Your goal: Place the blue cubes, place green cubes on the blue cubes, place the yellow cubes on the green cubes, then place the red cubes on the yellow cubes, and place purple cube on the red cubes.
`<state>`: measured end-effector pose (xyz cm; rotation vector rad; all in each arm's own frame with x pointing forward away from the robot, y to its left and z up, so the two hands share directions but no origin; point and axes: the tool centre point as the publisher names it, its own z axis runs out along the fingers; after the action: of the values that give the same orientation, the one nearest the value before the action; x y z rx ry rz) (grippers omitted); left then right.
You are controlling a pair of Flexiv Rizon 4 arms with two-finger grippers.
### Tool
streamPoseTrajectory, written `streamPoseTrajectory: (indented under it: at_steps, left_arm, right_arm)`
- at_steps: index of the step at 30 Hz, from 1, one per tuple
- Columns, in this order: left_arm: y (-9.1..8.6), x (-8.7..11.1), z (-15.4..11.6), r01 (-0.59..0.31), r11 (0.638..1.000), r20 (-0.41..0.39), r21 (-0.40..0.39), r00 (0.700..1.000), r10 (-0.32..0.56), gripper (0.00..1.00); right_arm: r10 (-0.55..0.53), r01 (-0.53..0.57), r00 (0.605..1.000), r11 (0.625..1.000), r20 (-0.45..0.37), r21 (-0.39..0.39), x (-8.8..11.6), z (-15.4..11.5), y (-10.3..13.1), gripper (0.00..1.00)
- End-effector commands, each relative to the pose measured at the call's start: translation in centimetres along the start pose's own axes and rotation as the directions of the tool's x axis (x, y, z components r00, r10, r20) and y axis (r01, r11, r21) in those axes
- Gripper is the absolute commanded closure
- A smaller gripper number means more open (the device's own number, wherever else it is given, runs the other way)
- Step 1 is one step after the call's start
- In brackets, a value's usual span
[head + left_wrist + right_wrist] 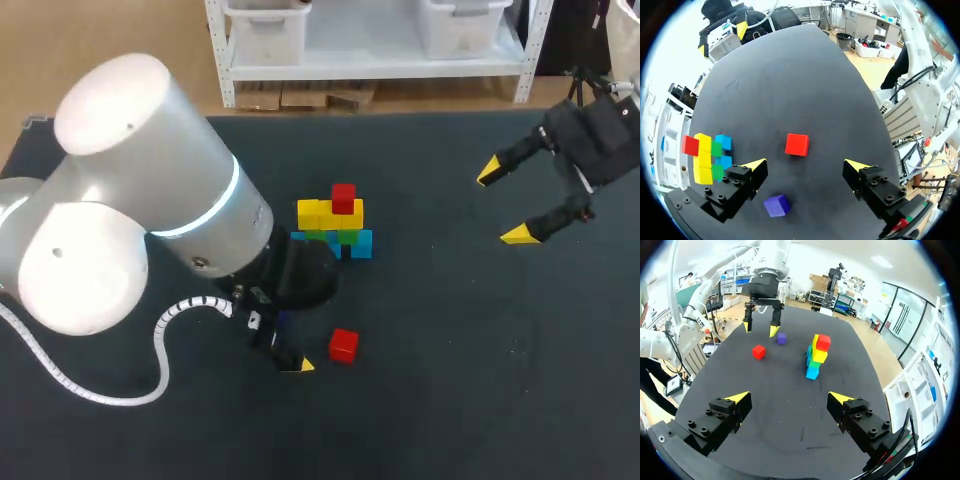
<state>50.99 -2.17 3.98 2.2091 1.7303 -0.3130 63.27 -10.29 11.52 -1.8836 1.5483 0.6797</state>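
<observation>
Cube stack [340, 225] stands mid-worktop: blue at base, green, then yellow, one red cube [343, 198] on top. A second, loose red cube [343, 345] lies nearer, apart from the stack. Purple cube [777, 205] lies on the worktop [450, 380] beneath the left gripper [806, 164], between its spread fingers, touching neither. Right gripper [508, 203] hangs at far right, well apart from the cubes, released and holding nothing.

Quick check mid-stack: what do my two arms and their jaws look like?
The left arm has fat white cylindrical joints, a glowing cyan ring and a white ribbed cable looping off it. The right arm shows only its black wrist. Both jaws are black, bolted blocks ending in yellow wedge tips.
</observation>
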Motion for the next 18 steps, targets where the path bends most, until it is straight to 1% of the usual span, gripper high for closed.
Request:
streamPoseTrajectory:
  at_steps: [1,3,9,18]
  left_arm:
    - [0.8,-0.2,0.9,-0.021,0.999,0.022,0.036,1.0,0.021,0.0]
    - [0.9,-0.5,1.2,-0.04,0.997,0.036,0.061,0.999,0.038,0.0]
    - [1.2,-0.9,1.7,-0.095,0.991,0.051,0.099,0.995,0.09,0.0]
    - [1.1,-1.3,2.7,-0.098,0.986,0.066,0.132,0.994,0.09,0.0]
  right_arm:
    - [-0.001,0.001,1.0,1.0,0.002,0.0,0.0,0.0,0.0,0.0]
    - [-0.001,0.001,1.0,1.0,0.002,0.0,0.0,0.0,0.0,0.0]
    - [-0.001,0.001,1.0,1.0,0.002,0.0,0.0,0.0,0.0,0.0]
    - [-0.001,0.001,1.0,1.0,0.002,0.0,0.0,0.0,0.0,0.0]
